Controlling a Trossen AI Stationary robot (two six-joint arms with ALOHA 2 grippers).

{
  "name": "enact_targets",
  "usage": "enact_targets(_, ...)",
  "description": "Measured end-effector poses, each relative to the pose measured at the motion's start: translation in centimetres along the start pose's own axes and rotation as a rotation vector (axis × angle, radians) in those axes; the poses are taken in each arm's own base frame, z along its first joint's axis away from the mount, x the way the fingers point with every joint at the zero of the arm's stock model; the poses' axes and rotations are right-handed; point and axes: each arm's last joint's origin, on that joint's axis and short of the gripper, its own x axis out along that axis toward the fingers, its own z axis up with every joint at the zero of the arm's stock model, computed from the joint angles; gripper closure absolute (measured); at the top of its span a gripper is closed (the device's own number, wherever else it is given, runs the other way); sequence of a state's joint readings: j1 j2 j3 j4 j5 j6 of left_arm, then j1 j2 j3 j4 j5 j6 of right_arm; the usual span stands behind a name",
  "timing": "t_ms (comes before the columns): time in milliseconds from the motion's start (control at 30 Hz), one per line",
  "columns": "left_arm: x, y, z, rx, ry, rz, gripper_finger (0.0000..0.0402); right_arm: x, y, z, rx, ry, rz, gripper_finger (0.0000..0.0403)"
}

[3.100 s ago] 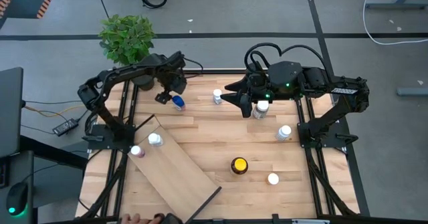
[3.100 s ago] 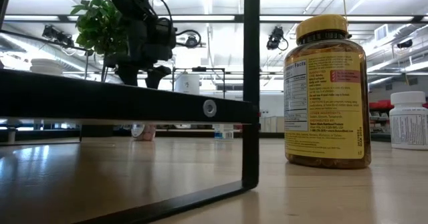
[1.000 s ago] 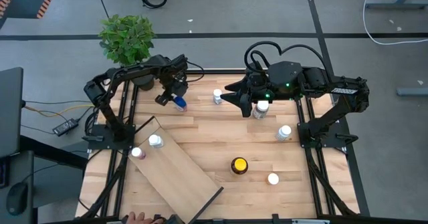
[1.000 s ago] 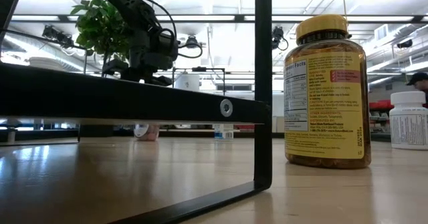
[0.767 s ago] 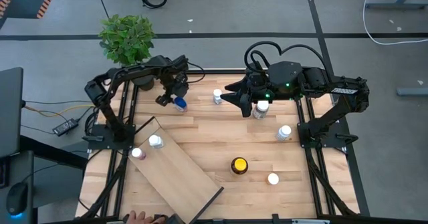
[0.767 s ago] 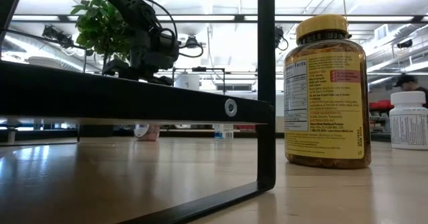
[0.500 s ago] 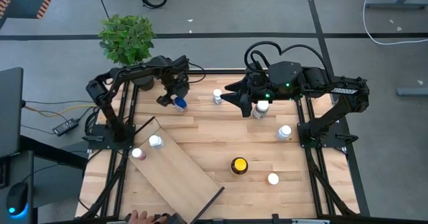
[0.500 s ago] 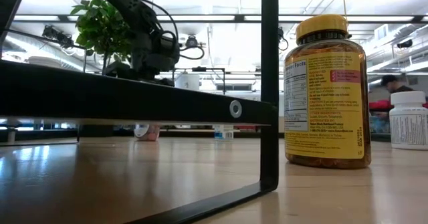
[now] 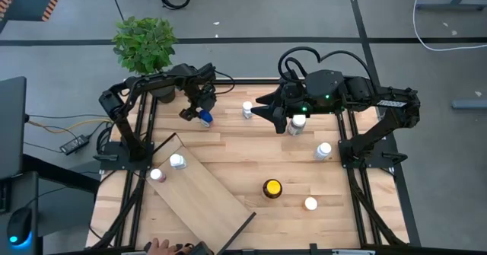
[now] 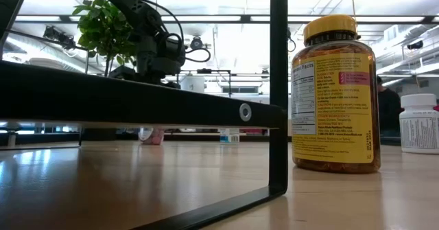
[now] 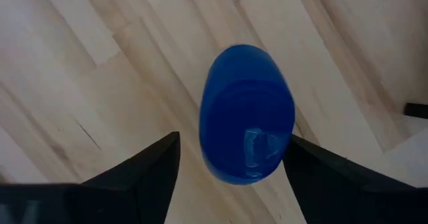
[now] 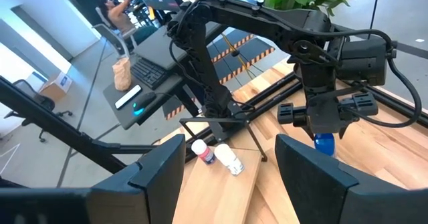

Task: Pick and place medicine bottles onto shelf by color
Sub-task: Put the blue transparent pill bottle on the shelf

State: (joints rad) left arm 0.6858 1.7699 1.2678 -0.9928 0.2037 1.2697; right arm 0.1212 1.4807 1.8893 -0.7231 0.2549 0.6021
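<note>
The left gripper [image 9: 199, 112], upper left of the high view, is edging downward and settling over the blue-capped bottle [image 11: 247, 114], its fingers spread on either side, not yet clamped. A grasp looks imminent. The right gripper [image 9: 262, 107] is waiting at upper centre, released.

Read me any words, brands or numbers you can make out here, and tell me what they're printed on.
"Facts", the end of a heading: yellow label of the amber bottle, low view.
Remaining print on that label: too small to read.
Label of the white bottle beside it: too blurred to read.
Nothing else legible.

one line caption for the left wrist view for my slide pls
Left hand open around the blue-capped bottle, one finger on either side, above the wooden tabletop.
</note>
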Motion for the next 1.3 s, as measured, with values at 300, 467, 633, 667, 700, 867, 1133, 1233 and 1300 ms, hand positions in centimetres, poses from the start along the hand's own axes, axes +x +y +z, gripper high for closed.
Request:
enact_targets(300,1.0,0.3,-0.1,-0.005,0.005,-0.026,0.0161,0.0,0.0,0.0,0.0,0.001,0.001,0.0164)
enact_targets(467,1.0,0.2,0.0,-0.002,0.024,-0.028,0.0193,0.0,0.0,0.0,0.0,0.001,0.001,0.0164)
enact_targets(633,0.7,-0.5,0.6,-0.029,0.069,-0.049,0.0225,0.0,0.0,0.0,-0.02,0.001,0.002,0.0164)
enact_targets(667,0.6,-0.8,0.7,-0.038,0.076,-0.059,0.0225,0.0,0.0,0.0,-0.028,0.001,0.002,0.0164)
enact_targets(700,0.4,-1.0,0.9,-0.046,0.079,-0.06,0.0225,0.0,0.0,0.0,-0.036,0.001,0.001,0.0164)
enact_targets(867,-1.1,-2.0,1.3,-0.032,0.137,-0.035,0.0225,0.0,0.0,0.0,-0.078,0.001,0.002,0.0164)
enact_targets(1133,-5.8,-4.4,1.4,-0.167,0.123,0.115,0.0225,0.0,0.0,0.0,-0.128,0.001,0.002,0.0164)
enact_targets(1233,-7.7,-6.0,1.9,-0.211,0.092,0.164,0.0225,0.0,0.0,0.0,-0.14,0.001,0.002,0.0164)
enact_targets(1300,-8.8,-7.4,2.5,-0.227,0.07,0.184,0.0224,0.0,0.0,0.0,-0.152,0.001,0.002,0.0164)
